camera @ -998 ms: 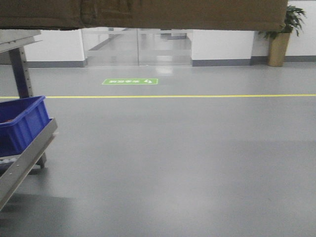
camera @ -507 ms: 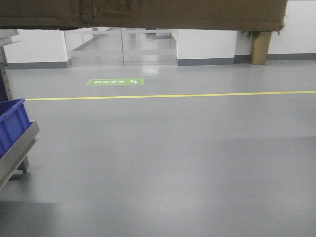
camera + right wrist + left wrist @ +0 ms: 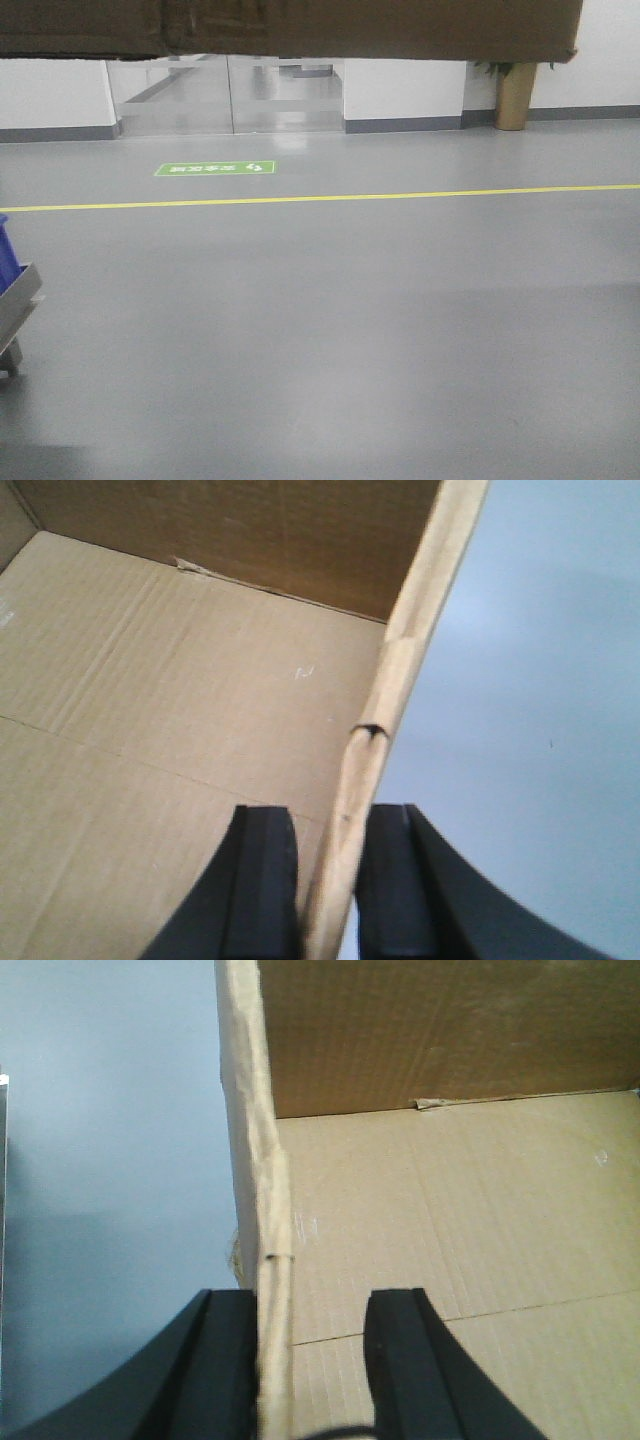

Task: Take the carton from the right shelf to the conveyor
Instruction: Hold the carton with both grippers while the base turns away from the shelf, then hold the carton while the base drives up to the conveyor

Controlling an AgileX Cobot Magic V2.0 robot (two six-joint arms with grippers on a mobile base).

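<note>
The carton [image 3: 300,25] hangs as a brown cardboard band across the top of the front view. In the left wrist view my left gripper [image 3: 310,1360] is closed around the carton's left wall [image 3: 268,1260]. Its outer finger lies against the wall and a narrow gap shows at the inner finger. In the right wrist view my right gripper [image 3: 328,880] is clamped on the carton's right wall [image 3: 375,740]. The carton's inside [image 3: 150,680] is bare. Only a corner of the shelf's grey rail [image 3: 18,298] and a sliver of blue bin [image 3: 5,250] show at the left edge. The conveyor is out of view.
Smooth grey floor [image 3: 350,330] lies ahead, with a yellow line [image 3: 400,195] across it and a green floor sign [image 3: 215,168]. Glass doors [image 3: 220,95] and a tan planter [image 3: 517,95] stand at the far wall.
The view has swung right: the shelf and blue bin have slid almost out at the left edge, and the doors, sign and planter have shifted left. The carton stays fixed in both grippers.
</note>
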